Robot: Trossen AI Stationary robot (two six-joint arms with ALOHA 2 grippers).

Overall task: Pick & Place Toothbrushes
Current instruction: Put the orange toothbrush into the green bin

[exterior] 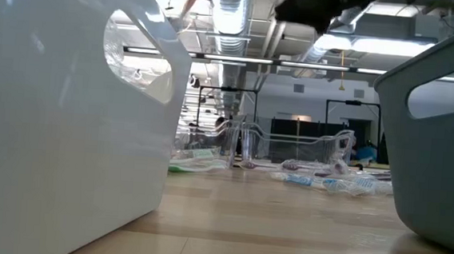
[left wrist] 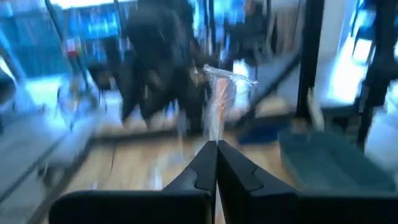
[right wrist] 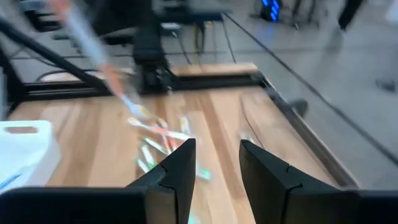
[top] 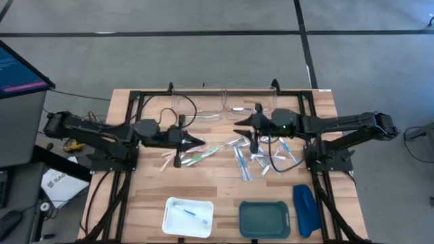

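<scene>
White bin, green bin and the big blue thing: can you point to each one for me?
white bin (top: 173, 218): view from above, its bare left floor.
green bin (top: 264, 218): view from above, the middle of its bare floor.
big blue thing (top: 305, 210): view from above, its middle.

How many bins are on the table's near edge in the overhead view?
2. The white bin sits left of centre with a toothbrush inside; the teal bin sits to its right, beside a dark-blue oblong object. Nothing else binlike shows.

White tray (top: 171, 218), teal tray (top: 245, 220), dark-blue oblong object (top: 305, 209), pale striped wooden table (top: 217, 188), black arms.
</scene>
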